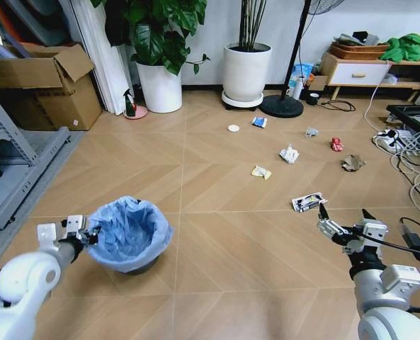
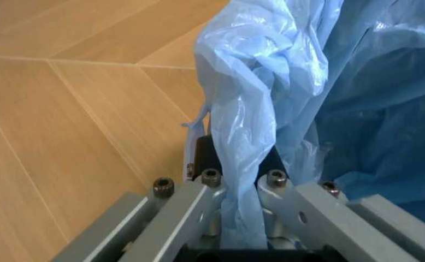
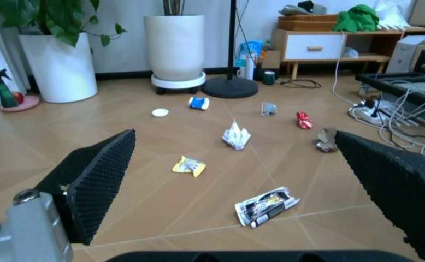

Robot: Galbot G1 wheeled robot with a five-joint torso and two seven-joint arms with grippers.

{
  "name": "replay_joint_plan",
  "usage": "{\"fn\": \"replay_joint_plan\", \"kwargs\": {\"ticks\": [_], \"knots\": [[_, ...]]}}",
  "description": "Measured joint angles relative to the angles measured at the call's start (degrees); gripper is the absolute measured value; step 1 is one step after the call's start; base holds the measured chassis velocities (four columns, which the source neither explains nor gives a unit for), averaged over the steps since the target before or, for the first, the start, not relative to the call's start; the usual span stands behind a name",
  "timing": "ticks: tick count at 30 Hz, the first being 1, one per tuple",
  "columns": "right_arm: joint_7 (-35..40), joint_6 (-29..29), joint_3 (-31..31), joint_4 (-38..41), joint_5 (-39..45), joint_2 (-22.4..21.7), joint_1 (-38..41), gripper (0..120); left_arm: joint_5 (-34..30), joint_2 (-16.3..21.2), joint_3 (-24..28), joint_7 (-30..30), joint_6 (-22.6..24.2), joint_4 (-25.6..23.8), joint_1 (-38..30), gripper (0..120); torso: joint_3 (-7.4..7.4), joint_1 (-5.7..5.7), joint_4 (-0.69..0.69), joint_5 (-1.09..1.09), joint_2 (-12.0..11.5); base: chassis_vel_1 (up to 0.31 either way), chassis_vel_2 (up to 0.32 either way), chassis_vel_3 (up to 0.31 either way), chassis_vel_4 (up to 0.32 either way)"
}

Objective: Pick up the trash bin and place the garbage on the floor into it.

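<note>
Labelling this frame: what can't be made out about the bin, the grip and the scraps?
- Round black trash bin: its crinkled light-blue plastic bag hides wall and inside, head view.
- Left gripper: bag folds cover the rim between its fingers, left wrist view.
- Black-white carton: print too small, right wrist view.
- Open right gripper: fingertips cut by picture edges, right wrist view.

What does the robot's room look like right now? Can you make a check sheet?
Surface: light brown chevron wooden floor, littered.
Job's things: small round black trash bin with crinkled light-blue bag; black-and-white carton, yellow wrapper, crumpled white paper, crushed red can, crumpled brown paper, blue wrapper, white round lid.
Clutter: green spray bottle by a pot.
Grippers: left gripper shut on the bag at the bin's rim; right gripper open, near the carton.
Cables: tangled white and black cables, right side.
Surroundings: two white plant pots, cardboard box.
</note>
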Motion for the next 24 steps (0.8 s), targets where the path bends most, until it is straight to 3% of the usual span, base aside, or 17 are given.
{"fn": "replay_joint_plan", "kwargs": {"ticks": [10,15,24], "knots": [[0.1,-1.8,1.2,1.7,0.3,-0.4,-0.8,100,2.9,-5.1,-1.0,-3.7,0.0,-7.5,4.7,0,0.00,0.00,-0.02,0.01,0.0,0.000,0.000,0.000,0.000],[0.1,-2.0,1.1,2.1,0.2,-0.4,-0.7,100,6.6,-6.7,-2.7,-1.7,0.0,-8.1,6.8,0,0.00,0.00,0.00,-0.01,0.0,0.000,0.000,0.000,0.000],[-0.1,-3.0,1.0,2.7,0.1,-0.2,-0.8,100,7.2,-7.4,-2.0,-1.0,0.1,-8.8,6.9,0,0.00,0.01,-0.02,-0.01,0.0,0.000,0.000,0.000,0.000]]}}
